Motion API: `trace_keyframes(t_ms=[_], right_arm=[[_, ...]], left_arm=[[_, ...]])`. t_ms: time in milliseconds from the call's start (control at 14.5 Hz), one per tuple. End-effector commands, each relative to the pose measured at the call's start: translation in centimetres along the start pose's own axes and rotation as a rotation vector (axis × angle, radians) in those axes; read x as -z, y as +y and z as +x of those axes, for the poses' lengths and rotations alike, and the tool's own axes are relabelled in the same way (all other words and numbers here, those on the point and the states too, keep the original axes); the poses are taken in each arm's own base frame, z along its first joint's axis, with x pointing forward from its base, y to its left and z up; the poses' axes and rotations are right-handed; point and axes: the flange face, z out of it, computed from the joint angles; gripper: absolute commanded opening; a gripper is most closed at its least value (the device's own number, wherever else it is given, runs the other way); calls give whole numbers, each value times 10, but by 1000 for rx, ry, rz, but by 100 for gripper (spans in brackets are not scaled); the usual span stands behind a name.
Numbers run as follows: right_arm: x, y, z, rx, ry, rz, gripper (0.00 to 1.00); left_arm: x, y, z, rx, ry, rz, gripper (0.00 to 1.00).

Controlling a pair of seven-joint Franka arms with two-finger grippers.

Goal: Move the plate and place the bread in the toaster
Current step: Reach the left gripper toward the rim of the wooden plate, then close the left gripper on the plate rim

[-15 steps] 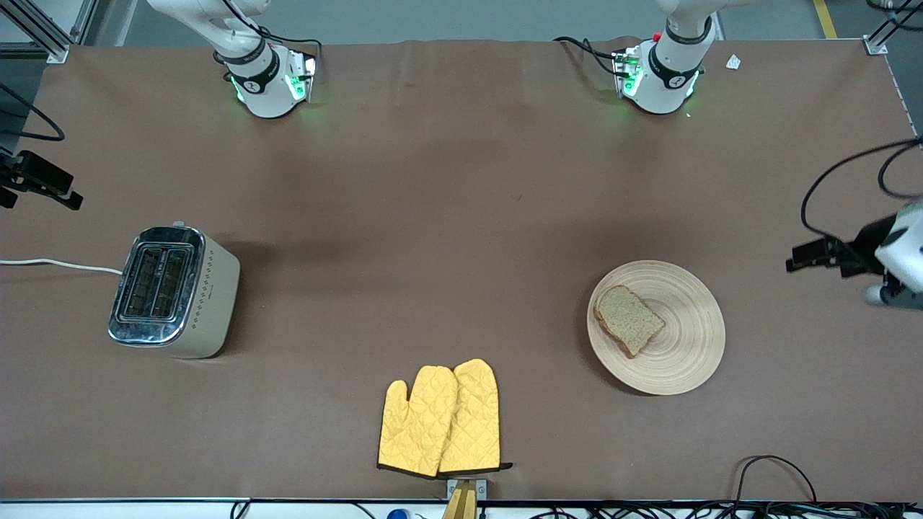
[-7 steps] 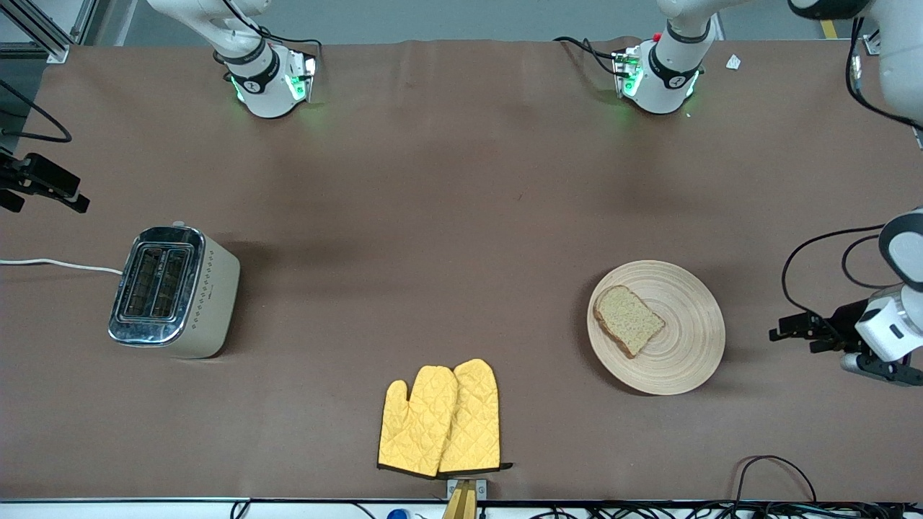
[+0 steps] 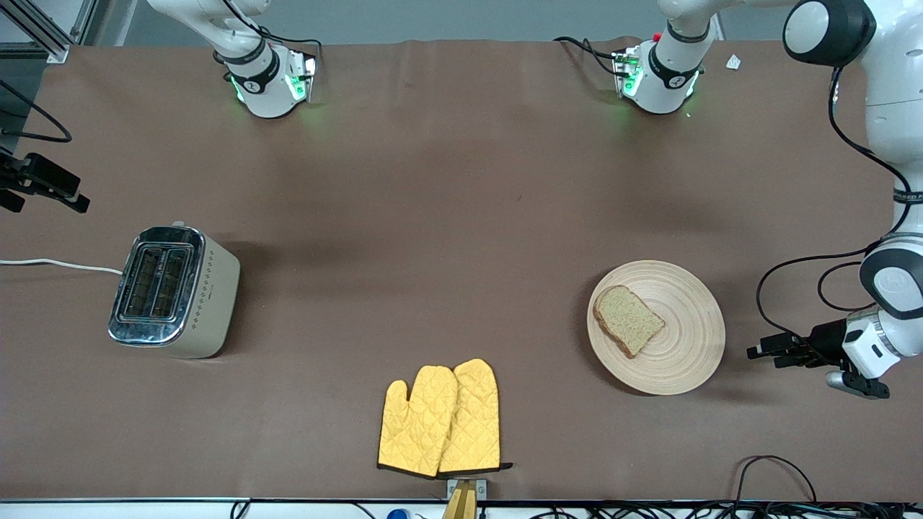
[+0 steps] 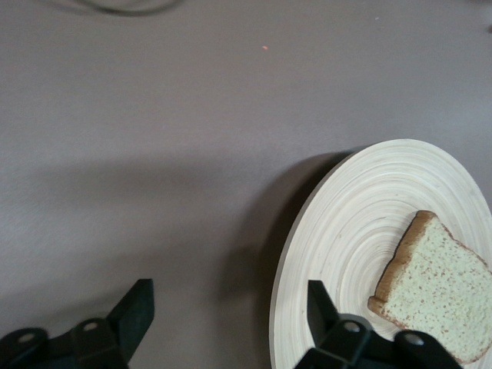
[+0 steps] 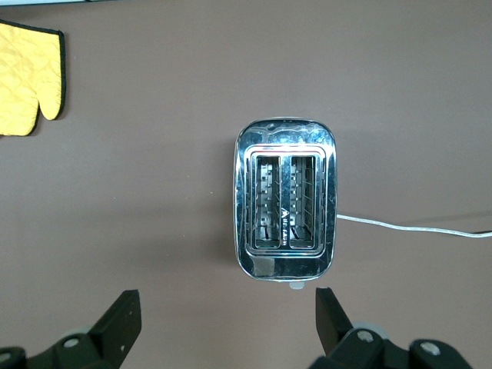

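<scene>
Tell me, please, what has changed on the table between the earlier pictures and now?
The left gripper has come lower in the front view and closer to the plate, at the left arm's end of the table. Its fingers are open and hold nothing. The plate, the bread on it, the toaster and the yellow mitts have not moved. The right gripper waits, open, near the toaster.

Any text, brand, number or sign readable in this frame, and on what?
Nothing reads clearly.
toaster: small dark mark on its cream side, too small to read.
toaster, between its slots in the right wrist view: a triangle sign with tiny lettering, unreadable.
left arm: lettering on a band, blurred and cut off.
</scene>
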Motion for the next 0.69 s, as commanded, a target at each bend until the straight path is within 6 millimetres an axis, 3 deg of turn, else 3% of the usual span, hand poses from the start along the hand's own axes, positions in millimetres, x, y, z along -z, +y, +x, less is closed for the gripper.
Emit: trace_keyframes(t_ms=[0,344,619], right_arm=[[2,-2,1,6,3,14,100],[3,-1,1,3,4,26,100],[2,0,1,1,1,26,100]], left_arm=[[-8,-9,2,-11,48,-74,78],[-34,-10,-8,23,28,-191,62],[-40,-14,-15,13,28,-247,50]])
